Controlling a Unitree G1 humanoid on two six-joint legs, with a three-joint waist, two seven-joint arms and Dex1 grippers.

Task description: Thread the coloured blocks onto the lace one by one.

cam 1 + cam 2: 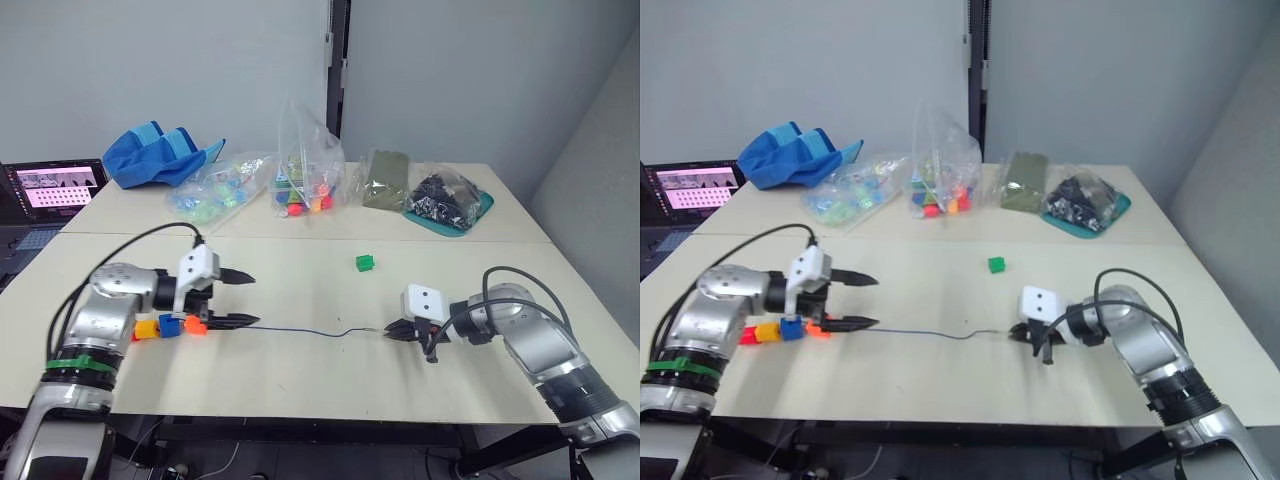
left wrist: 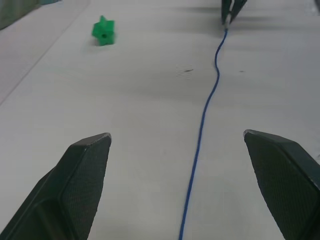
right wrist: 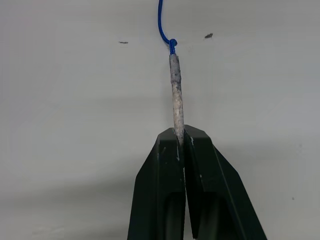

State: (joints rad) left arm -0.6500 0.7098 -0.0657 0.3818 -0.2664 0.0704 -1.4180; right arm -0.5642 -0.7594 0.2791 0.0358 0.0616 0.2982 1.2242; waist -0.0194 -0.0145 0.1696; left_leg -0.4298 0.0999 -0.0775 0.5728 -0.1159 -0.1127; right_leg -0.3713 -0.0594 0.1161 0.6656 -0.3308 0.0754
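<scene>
Overhead, the left gripper hangs with fingers spread beside the orange, blue and yellow blocks bunched at the lace's far end, while the green block sits apart on the table. In the left wrist view, the lace runs between the wide fingers. In the right wrist view, the right gripper pinches the lace's pale tip.

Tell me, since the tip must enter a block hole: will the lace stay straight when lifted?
Probably only at the end. The right pincer is shut on the pale tip, which looks stiff. The blue lace lies in loose waves, so it would likely droop.
</scene>
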